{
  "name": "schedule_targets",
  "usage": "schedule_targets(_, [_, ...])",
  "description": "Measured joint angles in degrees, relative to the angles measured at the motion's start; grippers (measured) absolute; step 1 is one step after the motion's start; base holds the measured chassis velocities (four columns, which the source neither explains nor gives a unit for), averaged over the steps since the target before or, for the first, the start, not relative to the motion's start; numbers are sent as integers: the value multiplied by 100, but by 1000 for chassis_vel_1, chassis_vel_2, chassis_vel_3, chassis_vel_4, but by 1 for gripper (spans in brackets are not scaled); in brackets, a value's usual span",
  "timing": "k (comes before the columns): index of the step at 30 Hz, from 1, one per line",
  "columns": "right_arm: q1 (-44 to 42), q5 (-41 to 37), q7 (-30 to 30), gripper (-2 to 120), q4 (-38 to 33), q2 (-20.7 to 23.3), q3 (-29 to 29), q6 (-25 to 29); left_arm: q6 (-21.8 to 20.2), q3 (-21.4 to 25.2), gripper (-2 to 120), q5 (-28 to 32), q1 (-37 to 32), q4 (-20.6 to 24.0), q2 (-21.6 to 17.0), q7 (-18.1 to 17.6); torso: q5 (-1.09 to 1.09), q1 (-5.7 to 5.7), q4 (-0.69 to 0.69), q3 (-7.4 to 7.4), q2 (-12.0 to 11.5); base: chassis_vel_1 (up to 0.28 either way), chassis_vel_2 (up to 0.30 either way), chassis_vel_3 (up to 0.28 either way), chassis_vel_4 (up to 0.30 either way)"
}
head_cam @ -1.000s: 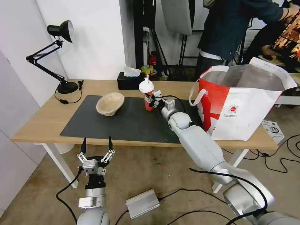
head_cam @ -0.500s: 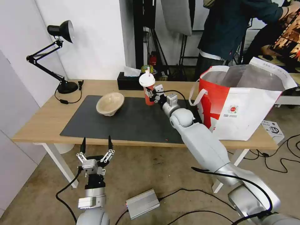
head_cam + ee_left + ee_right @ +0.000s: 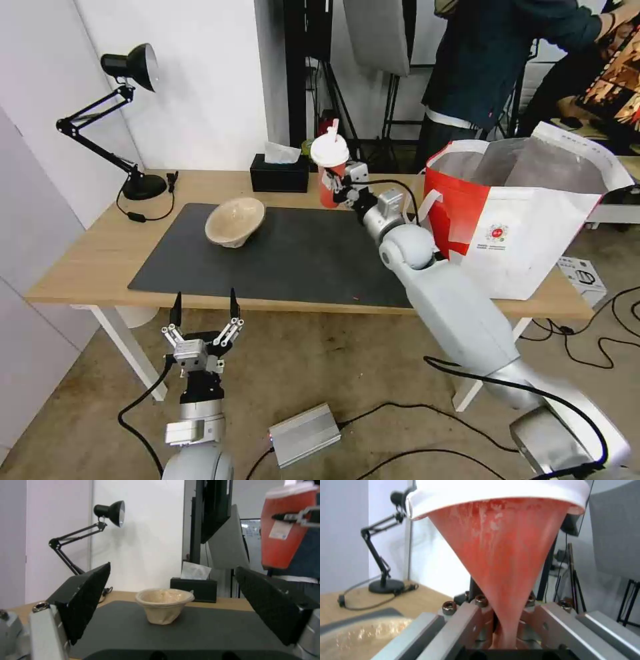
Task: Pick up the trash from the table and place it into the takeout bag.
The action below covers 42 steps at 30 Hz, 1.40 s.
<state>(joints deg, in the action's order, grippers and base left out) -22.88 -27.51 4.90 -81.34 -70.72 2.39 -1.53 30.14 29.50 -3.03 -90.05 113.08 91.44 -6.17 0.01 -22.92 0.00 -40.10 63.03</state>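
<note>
My right gripper (image 3: 338,188) is shut on the red drink cup (image 3: 331,173) with a white lid, holding it in the air above the back of the table (image 3: 80,257), left of the takeout bag (image 3: 527,213). The same cup (image 3: 500,562) sits between the right fingers close up, and hangs high over the mat in the left wrist view (image 3: 286,527). A beige pulp bowl (image 3: 235,221) rests on the dark grey mat (image 3: 287,257); it appears too in the left wrist view (image 3: 164,605). My left gripper (image 3: 204,310) is open in front of the table's front edge.
A black desk lamp (image 3: 127,120) stands at the table's back left and a black tissue box (image 3: 280,175) at the back centre. A grey box (image 3: 305,433) and cables lie on the floor. A person stands behind the bag.
The right gripper has lifted the red cup off the mat and carried it up and to the right, toward the bag. The left arm has stayed still.
</note>
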Motion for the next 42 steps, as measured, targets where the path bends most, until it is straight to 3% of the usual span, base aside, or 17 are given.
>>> schedule_targets(28, [-320, -202, -189, 3, -1554, 694, -701, -312, 14, -9, 100, 34, 106, -12, -4, -111, -1, -1, 0, 0, 0, 0, 0, 0, 0])
schedule_targets(42, [-380, 69, -490, 3, -1601, 1032, -1344, -442, 19, -58, 100, 9, 45, 2, -2, -111, 0, -1, 0, 0, 0, 0, 0, 0, 0])
